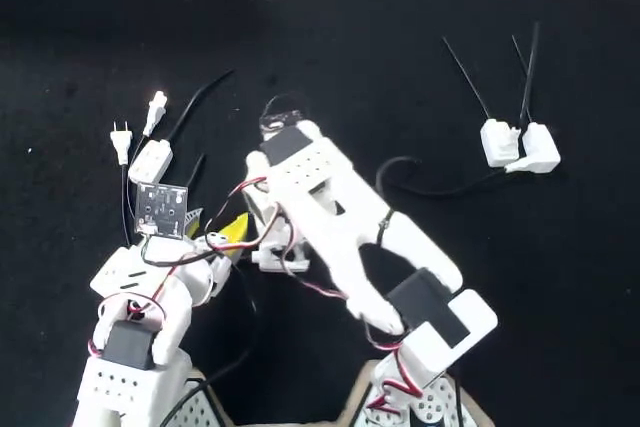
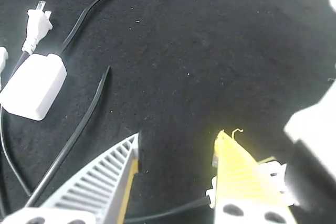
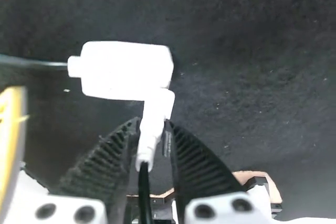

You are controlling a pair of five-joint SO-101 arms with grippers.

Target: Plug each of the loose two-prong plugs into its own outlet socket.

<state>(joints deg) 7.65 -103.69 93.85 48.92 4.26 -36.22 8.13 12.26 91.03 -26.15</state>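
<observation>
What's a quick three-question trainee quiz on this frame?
1. True or false: the left gripper holds a plug.
2. What is the right gripper clamped on? A) a white plug B) a screwdriver C) nothing
3. Fill in: ___ loose plugs lie by the white socket ahead of the left arm.

Key: 1 false, it is open and empty; 2 A; 3 two.

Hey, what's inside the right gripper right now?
The right gripper pinches a white plug, whose front end meets a white socket block. The prongs are covered, so whether they are seated in the block cannot be seen.
</observation>
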